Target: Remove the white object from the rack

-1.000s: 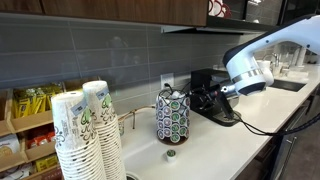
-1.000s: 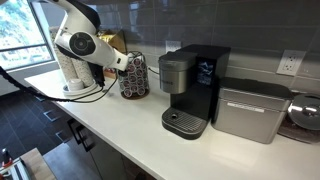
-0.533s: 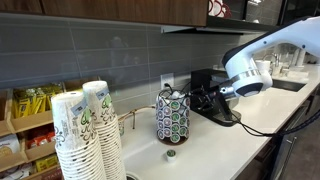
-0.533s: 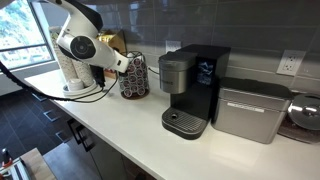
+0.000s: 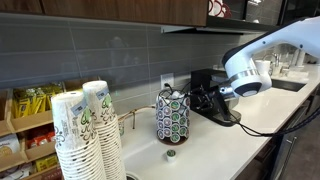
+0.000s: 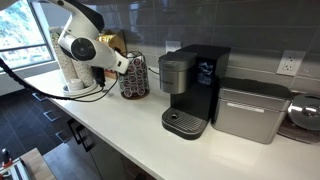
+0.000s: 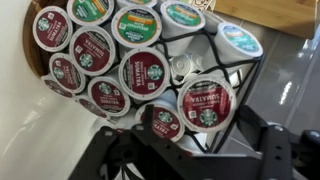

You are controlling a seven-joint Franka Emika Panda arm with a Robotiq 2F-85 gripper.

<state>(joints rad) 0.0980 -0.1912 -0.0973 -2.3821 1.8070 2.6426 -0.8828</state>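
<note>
The rack point(image 5: 172, 116) is an upright wire carousel of coffee pods on the counter; it also shows in an exterior view point(image 6: 134, 76) and fills the wrist view point(image 7: 140, 70). In the wrist view a whitish pod point(image 7: 184, 68) sits in a wire slot among red, green and blue-topped pods. My gripper point(image 7: 200, 152) is open, its dark fingers spread below that slot, close to the rack and touching nothing. In both exterior views the gripper point(image 5: 206, 100) point(image 6: 121, 68) sits level with the rack's side, a short gap away.
A small green-topped pod point(image 5: 170, 153) lies on the counter in front of the rack. Stacked paper cups point(image 5: 85, 135) and a wooden shelf of yellow packets point(image 5: 30, 105) stand nearby. A black coffee machine point(image 6: 192, 88) and a silver appliance point(image 6: 250, 110) stand beside the rack.
The arm has edged very slightly toward the rack. Nothing has been taken hold of.
</note>
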